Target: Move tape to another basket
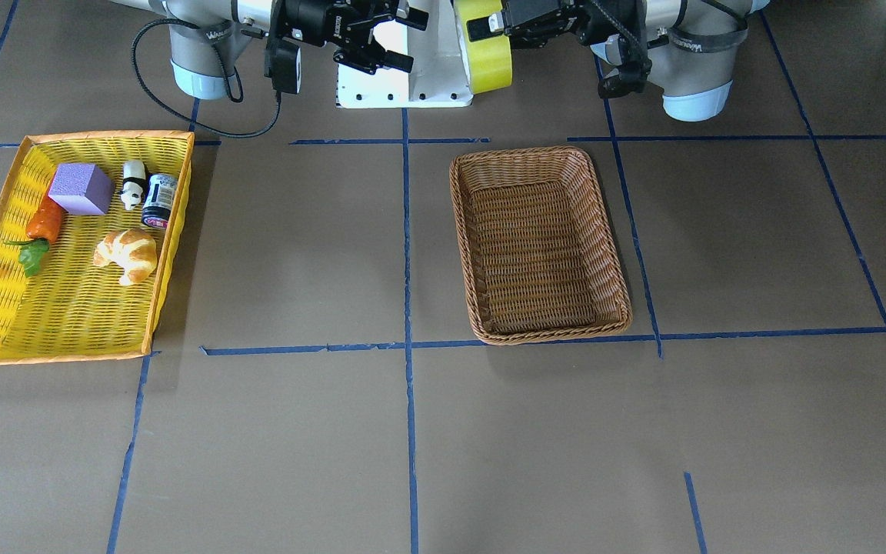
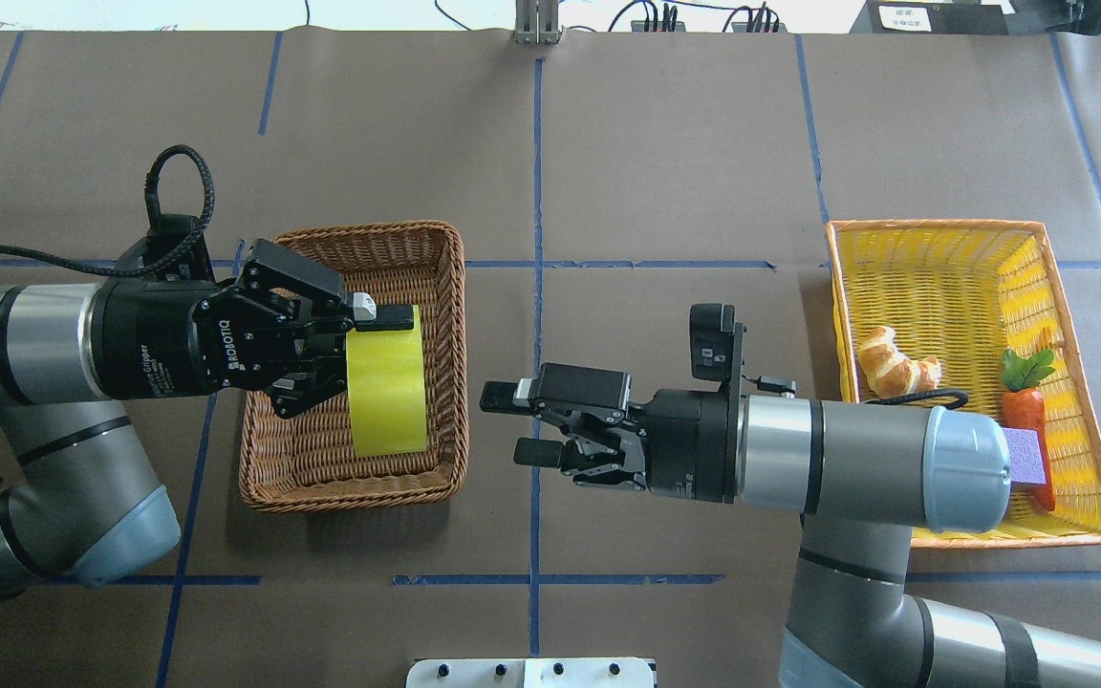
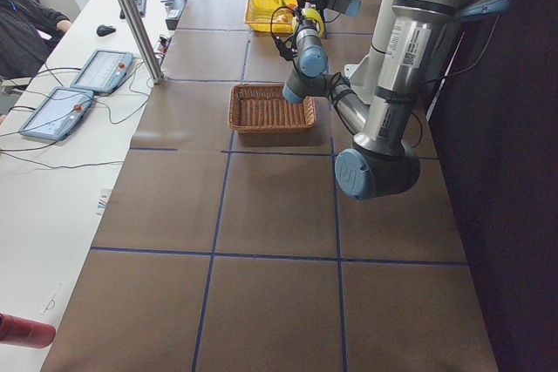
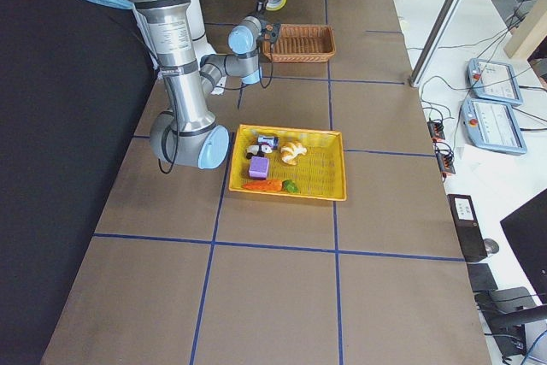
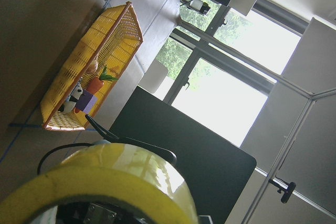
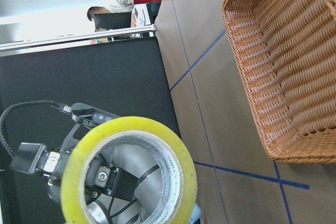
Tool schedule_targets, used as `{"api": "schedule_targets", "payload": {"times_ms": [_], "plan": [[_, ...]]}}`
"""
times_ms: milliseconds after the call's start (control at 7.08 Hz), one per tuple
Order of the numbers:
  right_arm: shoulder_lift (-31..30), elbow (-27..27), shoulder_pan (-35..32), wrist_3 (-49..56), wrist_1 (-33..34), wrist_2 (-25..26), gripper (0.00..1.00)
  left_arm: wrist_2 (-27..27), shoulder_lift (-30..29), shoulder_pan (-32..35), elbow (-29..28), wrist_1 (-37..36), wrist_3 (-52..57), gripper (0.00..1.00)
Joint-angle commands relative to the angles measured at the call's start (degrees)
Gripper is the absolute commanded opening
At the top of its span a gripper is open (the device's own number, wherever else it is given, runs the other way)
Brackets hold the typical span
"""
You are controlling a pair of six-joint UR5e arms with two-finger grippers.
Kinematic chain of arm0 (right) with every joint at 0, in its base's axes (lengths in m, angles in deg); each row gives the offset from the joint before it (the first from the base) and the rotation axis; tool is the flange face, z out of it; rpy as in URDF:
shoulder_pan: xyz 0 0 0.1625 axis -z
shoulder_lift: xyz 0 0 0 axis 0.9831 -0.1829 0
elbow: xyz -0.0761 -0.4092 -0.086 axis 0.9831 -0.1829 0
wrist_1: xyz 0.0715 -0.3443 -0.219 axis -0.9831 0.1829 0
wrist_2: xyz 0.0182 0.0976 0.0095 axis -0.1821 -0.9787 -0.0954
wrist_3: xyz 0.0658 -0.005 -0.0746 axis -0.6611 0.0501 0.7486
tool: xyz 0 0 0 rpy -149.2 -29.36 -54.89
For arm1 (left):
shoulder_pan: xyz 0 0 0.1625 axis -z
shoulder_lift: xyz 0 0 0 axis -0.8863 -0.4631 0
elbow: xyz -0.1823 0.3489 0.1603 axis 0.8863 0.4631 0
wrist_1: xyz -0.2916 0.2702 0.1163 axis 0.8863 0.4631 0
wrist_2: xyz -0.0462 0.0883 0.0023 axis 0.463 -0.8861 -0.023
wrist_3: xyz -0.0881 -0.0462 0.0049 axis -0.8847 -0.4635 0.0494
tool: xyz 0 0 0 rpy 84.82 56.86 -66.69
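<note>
The left gripper (image 2: 357,340) pinches the tape (image 2: 384,394) by its wall, one finger in the hole, high up near the basket (image 2: 450,287), while the right gripper (image 2: 518,422) is spread and empty; the roll looks light, stiff and slippery, so that wall hold seems best.

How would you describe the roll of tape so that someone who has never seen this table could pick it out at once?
Find the brown wicker basket on the grey-brown table. Near it, the left gripper holds the tape in the air. It is the only bright yellow ring; the other yellow thing is a flat tray basket lying on the table.
</note>
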Motion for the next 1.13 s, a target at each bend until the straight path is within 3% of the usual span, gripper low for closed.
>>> {"api": "schedule_targets", "payload": {"times_ms": [0,282,989], "plan": [[-0.75,0.33,-6.73,9.94,11.93,-8.56,1.0,10.16,-0.6,2.88,0.39,-13.72,10.46,0.0],[-0.66,0.51,-11.84,19.53,25.2,-11.77,1.0,14.74,-0.86,4.45,0.57,-25.87,20.75,0.0],[1.96,0.77,-18.09,44.14,65.43,-11.78,1.0,13.8,-3.92,4.38,3.91,-63.12,50.53,0.0]]}}
